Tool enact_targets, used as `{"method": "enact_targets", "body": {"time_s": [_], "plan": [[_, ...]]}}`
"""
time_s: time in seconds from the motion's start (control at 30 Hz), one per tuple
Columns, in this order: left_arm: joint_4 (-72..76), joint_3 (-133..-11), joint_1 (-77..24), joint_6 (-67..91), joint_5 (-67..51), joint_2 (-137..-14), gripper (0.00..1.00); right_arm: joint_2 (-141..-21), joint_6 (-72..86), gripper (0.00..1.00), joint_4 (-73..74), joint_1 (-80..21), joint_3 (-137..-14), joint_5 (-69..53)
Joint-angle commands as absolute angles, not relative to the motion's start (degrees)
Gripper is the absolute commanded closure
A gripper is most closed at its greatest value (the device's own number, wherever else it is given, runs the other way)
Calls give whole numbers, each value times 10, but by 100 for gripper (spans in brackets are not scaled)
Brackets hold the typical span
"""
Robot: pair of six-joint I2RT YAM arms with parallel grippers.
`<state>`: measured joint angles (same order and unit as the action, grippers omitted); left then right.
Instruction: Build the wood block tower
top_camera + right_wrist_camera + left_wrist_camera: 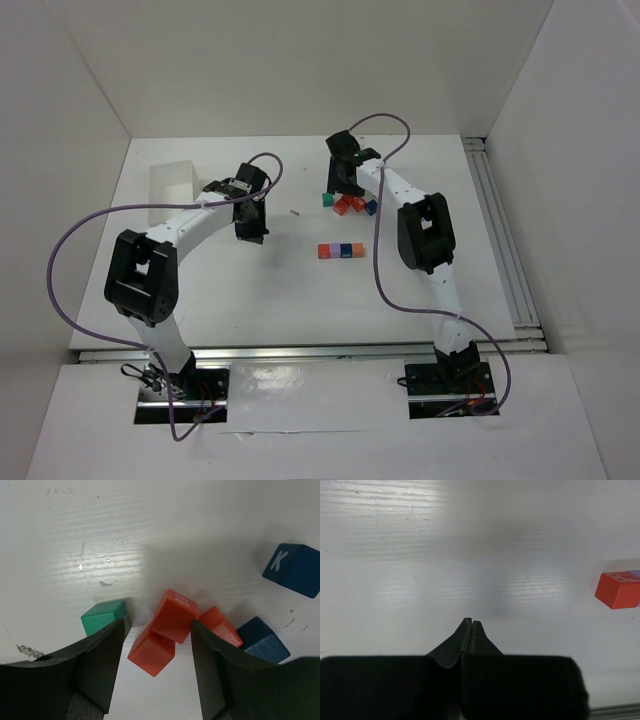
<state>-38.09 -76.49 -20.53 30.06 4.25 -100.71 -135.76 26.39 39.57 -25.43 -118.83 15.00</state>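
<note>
Top external: block row (337,250) is laid left-to-right on white table (250,290); left tool (471,623) pressed together, right tool (157,625) spread astride a red block (175,612).

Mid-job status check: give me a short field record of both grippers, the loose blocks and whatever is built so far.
left gripper: shut, holding nothing, over the white table
right gripper: open, lowered over the loose pile
between right fingers: red wooden cubes, three in a cluster, none gripped
beside them: teal green cube on one side, two dark blue cubes on the other, one marked K
built so far: single-layer row of cubes mid-table, red at left end, another red at right
second level: not started
</note>
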Motion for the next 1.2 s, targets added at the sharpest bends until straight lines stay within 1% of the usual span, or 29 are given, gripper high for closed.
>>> {"method": "enact_targets", "body": {"time_s": [0.0, 0.37, 0.57, 0.8, 0.97, 1.03, 1.17], "plan": [[-371, -765, -203, 292, 36, -983, 100, -1356, 281, 37, 424, -258, -1195, 168], [-371, -765, -203, 292, 31, -989, 100, -1358, 287, 38, 424, -258, -1188, 169], [-371, -759, -203, 292, 25, -989, 100, -1385, 294, 38, 439, -258, -1235, 169], [-371, -759, -203, 287, 31, -989, 100, -1402, 294, 46, 446, -252, -1259, 163], [-371, -759, -203, 287, 31, -983, 100, -1396, 294, 57, 446, -252, -1259, 163], [-371, -759, -203, 287, 31, -983, 100, -1373, 294, 60, 446, -252, -1266, 169], [-371, -759, -203, 287, 36, -978, 100, -1324, 269, 60, 433, -247, -1284, 137]]}}
